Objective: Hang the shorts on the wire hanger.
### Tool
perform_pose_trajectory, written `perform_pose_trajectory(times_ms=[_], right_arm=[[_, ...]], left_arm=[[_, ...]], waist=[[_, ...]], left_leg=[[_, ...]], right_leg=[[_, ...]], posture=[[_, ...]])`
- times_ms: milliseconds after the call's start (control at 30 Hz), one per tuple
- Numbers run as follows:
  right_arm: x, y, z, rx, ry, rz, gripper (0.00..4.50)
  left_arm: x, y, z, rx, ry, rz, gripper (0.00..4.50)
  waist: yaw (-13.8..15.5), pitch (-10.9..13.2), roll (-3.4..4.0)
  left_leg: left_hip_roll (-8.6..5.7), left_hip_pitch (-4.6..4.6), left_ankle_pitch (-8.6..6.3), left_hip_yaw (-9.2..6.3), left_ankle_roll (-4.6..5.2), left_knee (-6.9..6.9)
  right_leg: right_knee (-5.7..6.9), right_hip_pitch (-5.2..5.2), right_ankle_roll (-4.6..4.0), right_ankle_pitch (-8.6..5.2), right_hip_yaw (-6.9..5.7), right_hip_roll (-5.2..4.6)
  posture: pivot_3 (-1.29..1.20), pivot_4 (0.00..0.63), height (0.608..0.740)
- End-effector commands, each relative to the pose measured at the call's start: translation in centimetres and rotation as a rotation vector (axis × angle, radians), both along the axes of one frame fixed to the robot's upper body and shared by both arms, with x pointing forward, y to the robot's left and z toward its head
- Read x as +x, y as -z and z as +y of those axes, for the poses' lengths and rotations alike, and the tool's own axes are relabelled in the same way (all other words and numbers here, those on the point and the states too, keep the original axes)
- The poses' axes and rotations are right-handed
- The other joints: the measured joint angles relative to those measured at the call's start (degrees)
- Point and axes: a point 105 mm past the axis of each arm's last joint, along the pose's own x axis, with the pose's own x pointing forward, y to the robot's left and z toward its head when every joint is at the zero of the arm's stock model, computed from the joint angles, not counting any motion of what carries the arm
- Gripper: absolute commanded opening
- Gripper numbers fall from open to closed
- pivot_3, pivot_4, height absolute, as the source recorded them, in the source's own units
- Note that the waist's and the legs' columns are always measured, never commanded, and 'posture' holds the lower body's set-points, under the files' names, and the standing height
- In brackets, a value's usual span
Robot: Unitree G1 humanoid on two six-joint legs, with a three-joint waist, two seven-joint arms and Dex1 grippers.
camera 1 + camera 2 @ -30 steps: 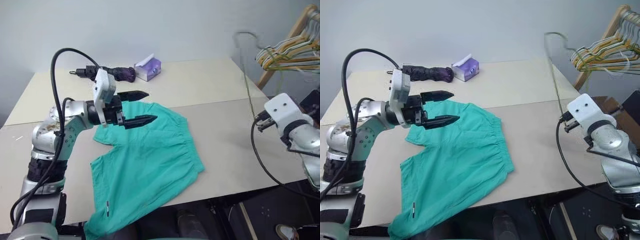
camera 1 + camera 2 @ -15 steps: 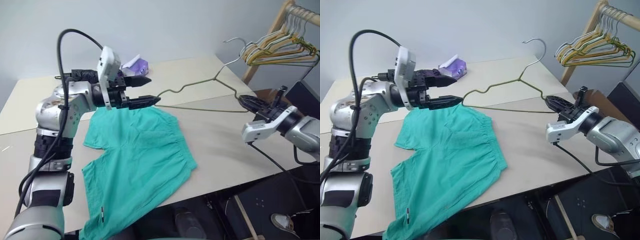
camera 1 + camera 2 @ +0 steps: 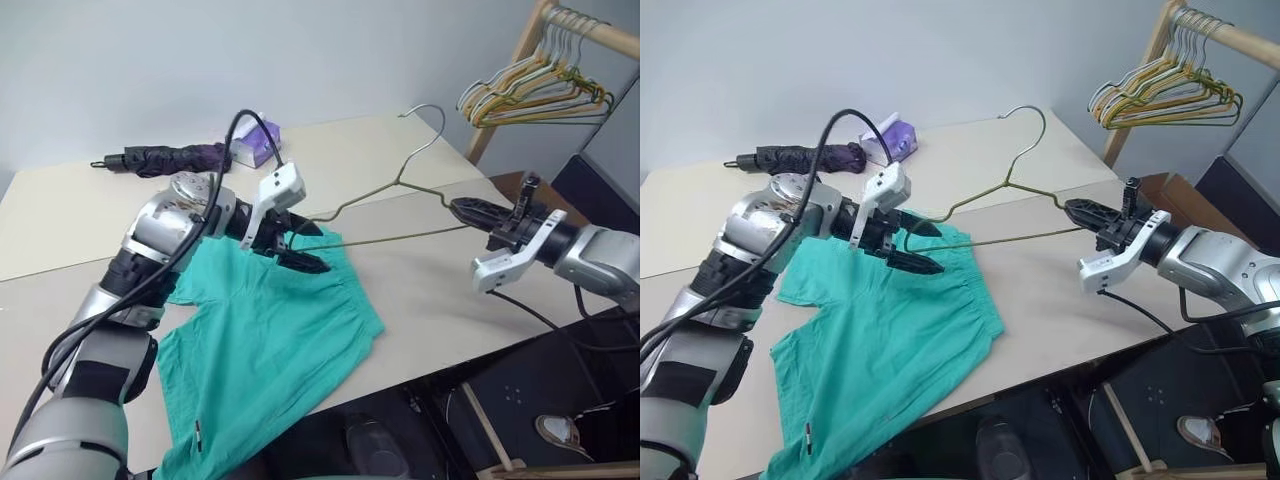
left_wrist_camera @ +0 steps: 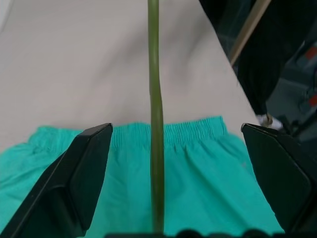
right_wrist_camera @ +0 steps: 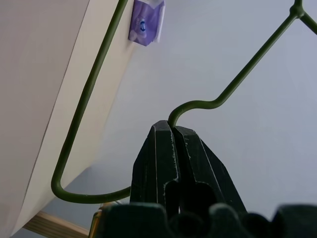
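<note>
From the head: the shorts (image 3: 270,340) lie flat on the worktop (image 3: 420,280) while the right gripper (image 3: 462,210) holds the wire hanger (image 3: 385,190) above them. Left wrist: the left gripper's (image 4: 176,148) fingers stand apart, straddling the wire. Right wrist: fingers pinch one hanger shoulder.

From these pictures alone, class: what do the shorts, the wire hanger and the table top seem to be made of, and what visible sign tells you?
The shorts: soft, matte woven cloth; they lie limp and creased, with a gathered waistband.
The wire hanger: thin bent wire, probably metal with a dull olive coating; it keeps its shape while held at one corner.
The table top: smooth beige board, perhaps laminate; a seam divides its panels.
</note>
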Motion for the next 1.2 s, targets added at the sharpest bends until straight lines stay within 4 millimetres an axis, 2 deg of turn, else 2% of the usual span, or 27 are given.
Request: perform_pose_trajectory(times_ms=[33,100,467,667,800,933,1067,1133,1200], right_arm=[[-0.4,-1.8,0.5,0.001,-0.026,-0.059,0.0],[-0.5,-2.0,0.6,0.005,-0.03,-0.064,0.0],[-0.4,-3.3,0.9,0.013,-0.032,-0.094,0.0],[-0.7,-3.2,1.3,0.022,-0.056,-0.085,0.0],[-1.3,-2.9,1.9,0.032,-0.104,-0.019,1.11],[-2.4,-2.4,2.2,0.084,-0.142,0.094,2.53],[-3.5,-3.0,2.3,0.374,-0.1,0.328,3.79],[-3.8,-3.6,2.2,0.54,-0.045,0.507,4.44],[-4.4,-3.6,2.2,0.637,-0.008,0.7,4.48]], left_arm=[[1.0,-0.5,-0.3,0.055,-0.016,-0.094,4.11],[1.2,-0.3,-0.3,0.08,-0.008,-0.106,3.59],[1.6,0.1,-0.3,0.063,-0.031,-0.1,0.1],[1.4,0.1,-0.2,0.048,-0.045,-0.072,0.04],[1.4,0.0,0.5,0.054,-0.054,-0.074,0.0],[2.3,-0.4,1.1,0.048,-0.115,-0.135,0.0],[2.3,0.7,2.3,0.118,-0.022,-0.449,0.0],[2.1,1.3,3.0,0.136,0.012,-0.503,0.0],[2.0,1.3,3.1,0.108,0.041,-0.535,0.0]], waist=[[-0.3,0.0,0.01],[-0.7,-0.1,0.01],[-1.9,-0.2,0.12],[-2.4,-0.2,0.15],[-2.7,-0.3,0.26],[-3.2,-0.3,0.26],[-3.6,-0.8,0.29],[-3.9,-0.9,0.28],[-3.8,-0.9,0.29]], left_leg=[[-0.01,0.01,0.0,-0.01,0.0,0.0],[-0.03,-0.01,0.0,-0.01,0.0,0.0],[-0.05,0.03,0.0,-0.04,0.0,0.02],[-0.07,0.03,0.0,-0.07,0.0,0.02],[-0.07,0.1,0.01,-0.07,0.0,0.02],[-0.08,0.14,0.01,-0.09,0.0,0.02],[-0.09,0.14,0.0,-0.16,0.01,-0.02],[-0.09,0.29,0.0,-0.15,0.01,-0.01],[-0.16,0.27,0.0,-0.16,0.01,0.08]], right_leg=[[0.0,0.02,0.0,0.0,0.0,-0.01],[-0.01,0.02,0.01,0.0,0.0,-0.03],[0.08,0.03,0.02,-0.01,0.0,-0.05],[0.1,0.04,0.03,-0.01,0.0,-0.07],[0.13,0.08,0.03,-0.01,0.0,-0.06],[0.13,0.14,0.04,-0.01,0.0,-0.08],[0.09,0.21,0.08,-0.02,-0.03,-0.11],[0.15,0.34,0.06,-0.01,-0.02,-0.13],[0.19,0.36,0.13,0.1,-0.03,-0.21]], posture=[[-0.26,0.0,0.74],[-0.27,0.0,0.74],[-0.27,0.0,0.74],[-0.27,0.0,0.74],[-0.28,0.003,0.74],[-0.28,0.009,0.74],[-0.28,0.0,0.74],[-0.28,0.0,0.74],[-0.28,0.0,0.74]])
